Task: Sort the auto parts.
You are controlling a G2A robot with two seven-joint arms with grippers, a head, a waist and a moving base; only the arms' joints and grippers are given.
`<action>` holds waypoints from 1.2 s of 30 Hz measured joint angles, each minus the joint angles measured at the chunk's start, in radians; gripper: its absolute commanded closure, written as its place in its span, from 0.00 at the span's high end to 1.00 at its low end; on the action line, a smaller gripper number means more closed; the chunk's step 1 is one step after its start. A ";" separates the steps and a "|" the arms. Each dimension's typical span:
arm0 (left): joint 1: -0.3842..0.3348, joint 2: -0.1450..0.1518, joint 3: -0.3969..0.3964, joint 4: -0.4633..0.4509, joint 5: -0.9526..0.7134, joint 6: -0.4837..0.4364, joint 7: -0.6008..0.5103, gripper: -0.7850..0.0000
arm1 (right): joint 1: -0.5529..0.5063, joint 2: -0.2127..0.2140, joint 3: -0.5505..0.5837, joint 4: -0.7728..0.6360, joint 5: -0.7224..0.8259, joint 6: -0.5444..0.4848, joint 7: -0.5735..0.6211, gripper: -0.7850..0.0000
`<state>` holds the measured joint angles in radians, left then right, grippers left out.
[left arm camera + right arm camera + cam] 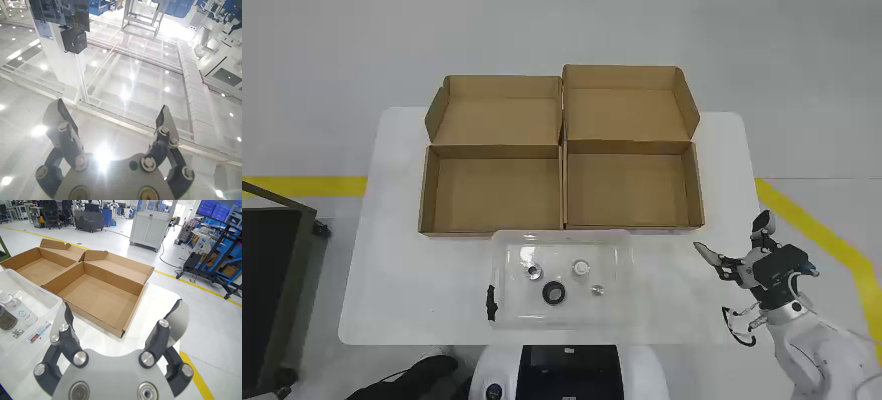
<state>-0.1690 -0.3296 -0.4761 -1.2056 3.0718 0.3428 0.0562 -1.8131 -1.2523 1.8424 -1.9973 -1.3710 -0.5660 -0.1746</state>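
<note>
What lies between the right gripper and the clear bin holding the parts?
Nothing but bare table. In the top view, the stretch from the right gripper to the clear bin holds no objects.

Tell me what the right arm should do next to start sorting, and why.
Probably bring the right gripper over the clear bin and down toward the white bottle. Its jaws stand open and empty near the edge of the table, everything to sort lies in the bin, and both cardboard boxes are empty.
</note>
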 measured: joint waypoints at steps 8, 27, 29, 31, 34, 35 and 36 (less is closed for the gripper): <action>0.000 0.000 0.000 0.000 0.000 0.000 0.000 1.00 | 0.000 0.000 0.000 0.000 0.000 0.000 0.000 1.00; 0.000 0.000 0.000 0.000 0.000 0.000 0.000 1.00 | 0.067 0.008 -0.097 -0.030 0.043 -0.055 0.162 1.00; 0.000 0.000 0.000 0.000 0.000 0.000 0.000 1.00 | 0.091 0.010 -0.126 -0.035 0.055 -0.080 0.199 1.00; 0.000 0.000 0.000 0.000 0.000 0.000 0.000 1.00 | 0.114 0.012 -0.150 -0.039 0.069 -0.101 0.229 1.00; 0.000 0.000 0.000 0.000 0.000 0.000 0.000 1.00 | 0.158 0.015 -0.193 -0.037 0.095 -0.137 0.281 1.00; 0.000 0.000 0.000 0.000 0.000 0.000 0.000 1.00 | 0.176 0.016 -0.211 -0.033 0.110 -0.148 0.303 1.00; 0.000 0.000 0.000 0.000 0.000 0.000 0.000 1.00 | 0.189 0.016 -0.223 -0.030 0.123 -0.152 0.320 1.00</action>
<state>-0.1690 -0.3296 -0.4761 -1.2056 3.0718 0.3428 0.0562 -1.6239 -1.2362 1.6194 -2.0276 -1.2481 -0.7184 0.1457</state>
